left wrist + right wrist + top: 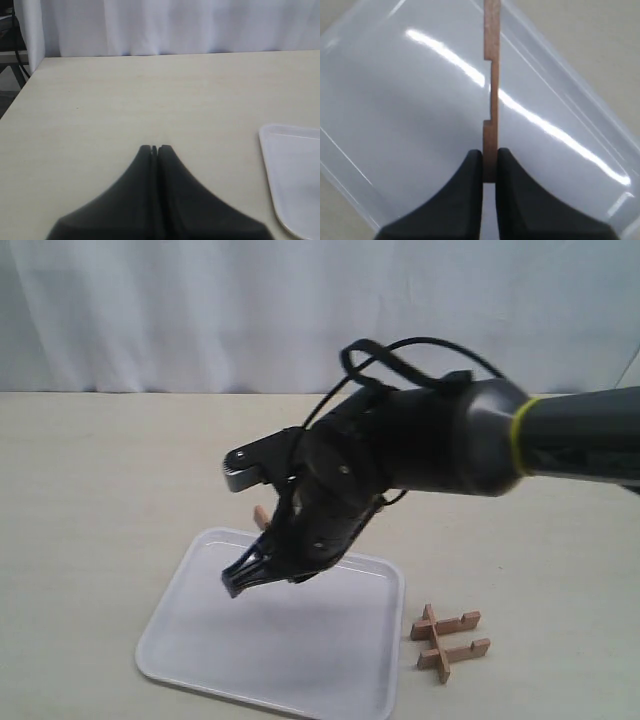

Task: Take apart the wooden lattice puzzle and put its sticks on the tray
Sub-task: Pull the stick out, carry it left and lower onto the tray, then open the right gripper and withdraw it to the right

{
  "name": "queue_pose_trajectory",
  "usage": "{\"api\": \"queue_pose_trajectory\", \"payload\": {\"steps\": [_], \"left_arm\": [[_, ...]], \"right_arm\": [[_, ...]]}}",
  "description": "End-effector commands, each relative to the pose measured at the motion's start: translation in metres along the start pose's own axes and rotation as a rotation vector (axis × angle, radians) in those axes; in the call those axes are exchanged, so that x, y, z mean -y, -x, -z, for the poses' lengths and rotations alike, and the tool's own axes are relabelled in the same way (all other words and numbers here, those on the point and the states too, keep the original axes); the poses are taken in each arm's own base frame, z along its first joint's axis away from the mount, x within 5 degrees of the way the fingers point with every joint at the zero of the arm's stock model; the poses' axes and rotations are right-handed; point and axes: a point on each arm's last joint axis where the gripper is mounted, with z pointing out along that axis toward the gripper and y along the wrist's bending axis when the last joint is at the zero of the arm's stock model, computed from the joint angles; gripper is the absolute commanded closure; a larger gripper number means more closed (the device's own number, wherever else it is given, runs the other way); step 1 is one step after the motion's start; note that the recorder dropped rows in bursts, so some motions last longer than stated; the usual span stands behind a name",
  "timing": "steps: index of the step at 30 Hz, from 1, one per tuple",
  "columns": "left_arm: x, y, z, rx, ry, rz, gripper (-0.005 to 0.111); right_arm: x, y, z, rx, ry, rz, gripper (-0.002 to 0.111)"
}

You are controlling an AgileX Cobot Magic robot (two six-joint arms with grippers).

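Jaws of the right gripper [490, 154] pinch one end of a stick [491, 75] above the tray [395, 100], its length running straight out from them. The left gripper [154, 148] is closed and empty beside the tray.

Pale beige tabletop [100, 470]; white curtain [200, 310] behind (soft folds), even light.

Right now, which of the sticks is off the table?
The wooden stick pinched in the right gripper, held over the white tray. The other three sticks sit interlocked on the table beside the tray.
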Motion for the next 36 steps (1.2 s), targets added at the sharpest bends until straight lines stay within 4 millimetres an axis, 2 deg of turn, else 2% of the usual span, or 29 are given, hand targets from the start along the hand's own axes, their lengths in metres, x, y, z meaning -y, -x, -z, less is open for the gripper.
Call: {"api": "queue_pose_trajectory", "payload": {"steps": [1, 6, 9, 16, 18, 21, 24, 26, 32, 36], "left_arm": [[0.0, 0.0, 0.0, 0.008, 0.001, -0.003, 0.107], [0.0, 0.0, 0.0, 0.008, 0.001, -0.003, 0.107], [0.0, 0.0, 0.0, 0.008, 0.001, -0.003, 0.107], [0.0, 0.0, 0.0, 0.008, 0.001, -0.003, 0.107], [0.0, 0.0, 0.0, 0.008, 0.001, -0.003, 0.107], [0.0, 0.0, 0.0, 0.008, 0.001, -0.003, 0.107], [0.0, 0.0, 0.0, 0.008, 0.001, -0.003, 0.107], [0.0, 0.0, 0.0, 0.008, 0.001, -0.003, 0.107], [0.0, 0.0, 0.0, 0.008, 0.001, -0.003, 0.107], [0.0, 0.0, 0.0, 0.008, 0.001, -0.003, 0.107]], "right_arm": [[-0.027, 0.018, -0.025, -0.011, 0.035, 0.076, 0.104], [-0.046, 0.027, -0.048, -0.052, 0.107, 0.052, 0.104], [-0.048, 0.026, -0.055, -0.07, 0.121, 0.056, 0.104], [-0.047, 0.023, -0.055, -0.098, 0.117, 0.058, 0.103], [-0.047, 0.021, -0.056, -0.12, 0.113, 0.057, 0.098], [-0.047, 0.022, -0.053, -0.118, 0.114, 0.057, 0.081], [-0.049, 0.025, -0.043, -0.091, 0.142, 0.048, 0.061], [-0.049, 0.028, -0.032, -0.068, 0.156, 0.068, 0.055], [-0.041, 0.034, 0.022, 0.007, 0.126, 0.124, 0.054], [-0.027, 0.026, 0.039, -0.052, 0.009, 0.173, 0.054]]}}
